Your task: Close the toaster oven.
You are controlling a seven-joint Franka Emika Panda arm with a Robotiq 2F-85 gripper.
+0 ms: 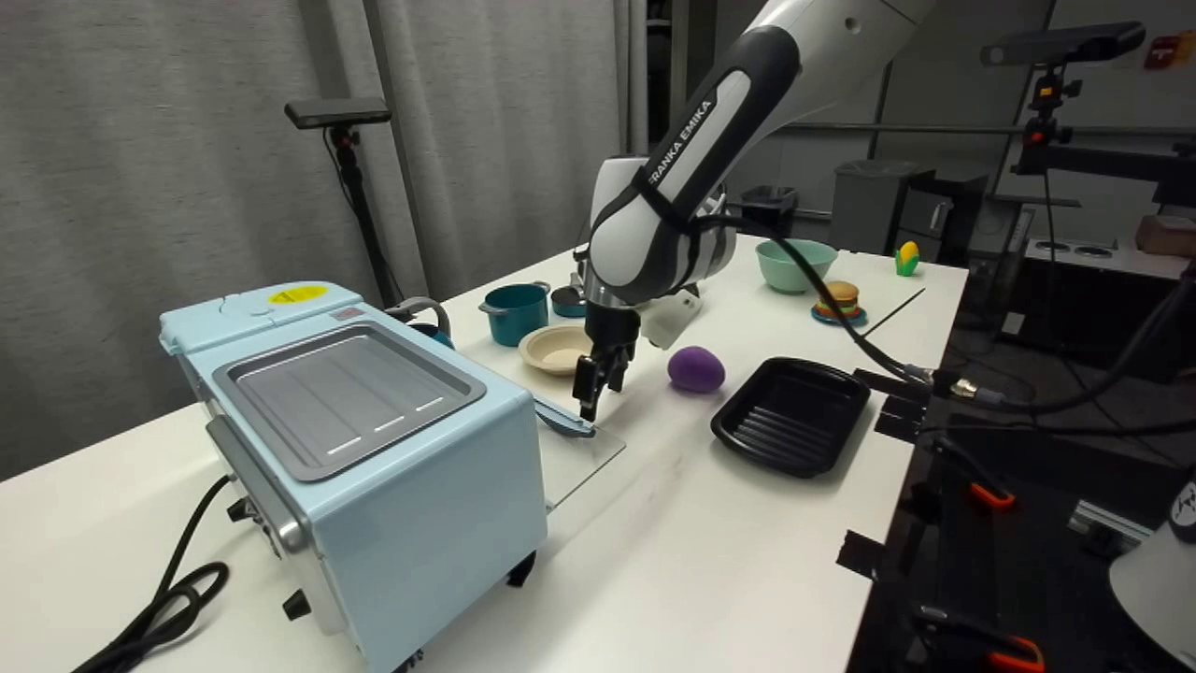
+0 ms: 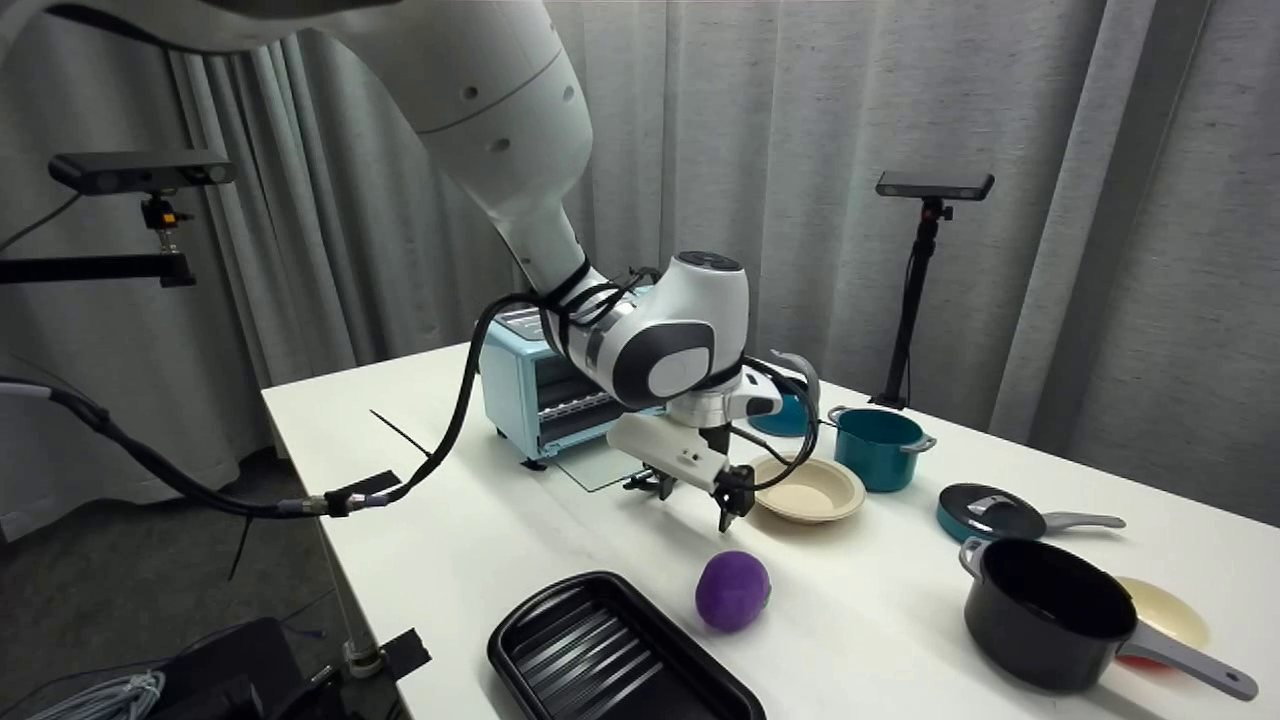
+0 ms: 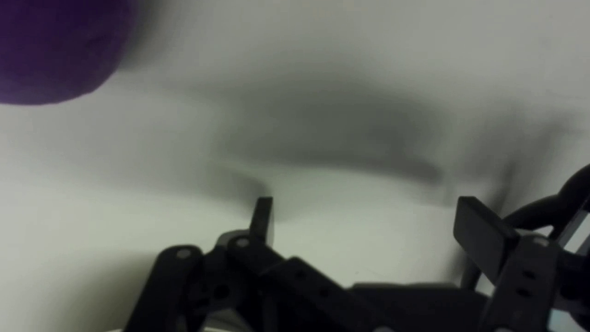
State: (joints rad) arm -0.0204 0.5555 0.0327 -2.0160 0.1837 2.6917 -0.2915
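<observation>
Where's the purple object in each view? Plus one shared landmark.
In an exterior view: purple object just right of centre, right of the gripper.
In an exterior view: purple object low, right of centre, below the gripper.
Wrist view: purple object in the top-left corner, cut off.
Shared landmark: the gripper, in all three.

Both exterior views share the table (image 1: 719, 551) (wrist view faces down).

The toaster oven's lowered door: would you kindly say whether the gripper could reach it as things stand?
Probably yes: the open gripper hangs near the door, holding nothing, and no object visibly stands between them.
</observation>
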